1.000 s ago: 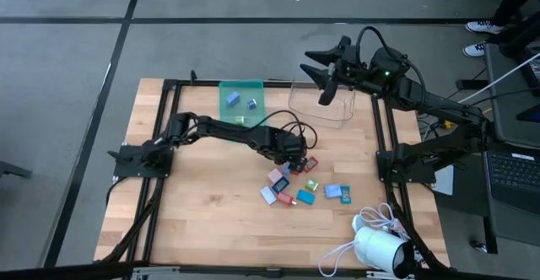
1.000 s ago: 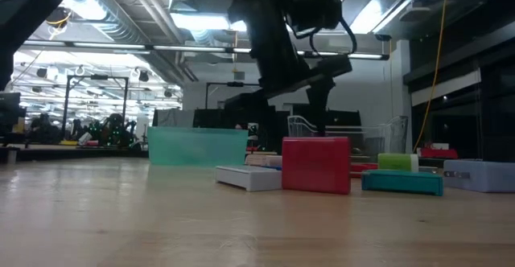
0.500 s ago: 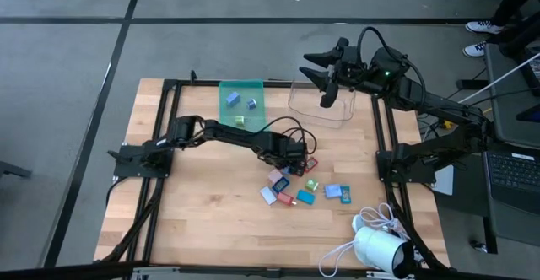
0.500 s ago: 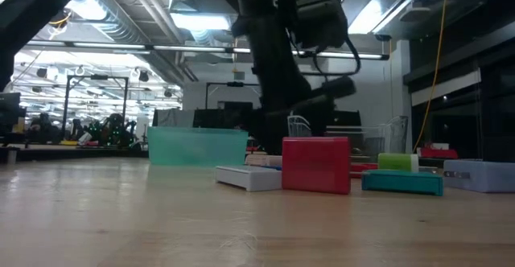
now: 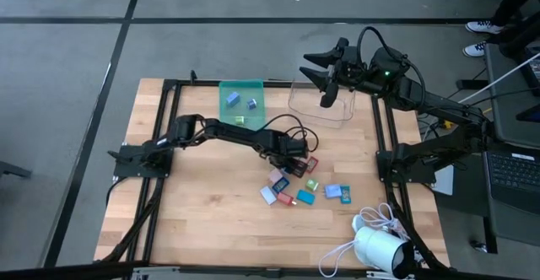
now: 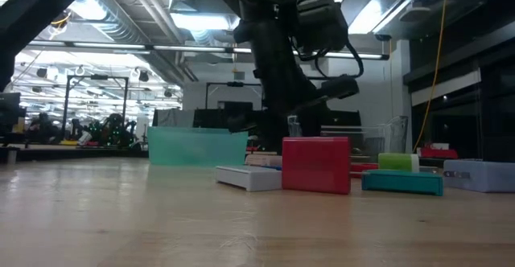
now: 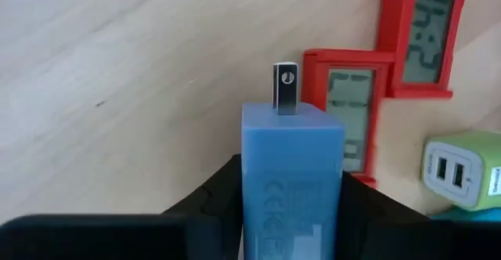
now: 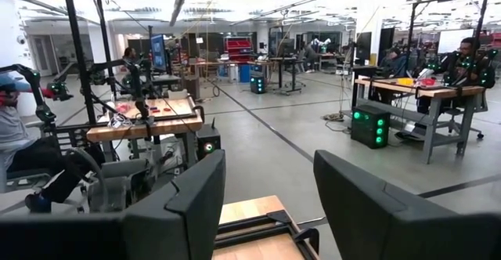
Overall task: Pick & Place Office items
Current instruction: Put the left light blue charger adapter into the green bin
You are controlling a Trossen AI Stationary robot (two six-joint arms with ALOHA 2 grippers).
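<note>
The office items [image 5: 302, 184] lie in a loose cluster on the wooden table right of its middle: red [image 6: 315, 165], white [image 6: 249, 177], teal [image 6: 402, 182] and green [image 6: 398, 162] pieces. At the cluster's far edge my left gripper [image 5: 297, 155] is low over the table, shut on a blue charger-like piece [image 7: 291, 175]. Two red pieces with grey displays [image 7: 352, 115] and a green piece [image 7: 462, 170] lie beside it. My right gripper [image 5: 326, 84] hangs open, with nothing between its fingers, above the clear bin [image 5: 325, 110]. My left gripper pinches the blue piece by its two long sides [image 7: 249, 183] between its two fingers [image 7: 215, 201], coming from above and pointing down. The fingers lie across the piece. Its end with the metal prong [image 7: 285, 88] points sideways; whether it is clear of the wood I cannot tell.
A teal tray [image 5: 242, 103] with a few small pieces stands at the far middle, the clear bin to its right. A white camera with a cable [image 5: 380, 246] sits at the near right corner. Bare wood lies left of and in front of the cluster.
My left gripper has come down toward the far edge of the cluster and has shut on the blue piece. The other pieces lie where they were.
</note>
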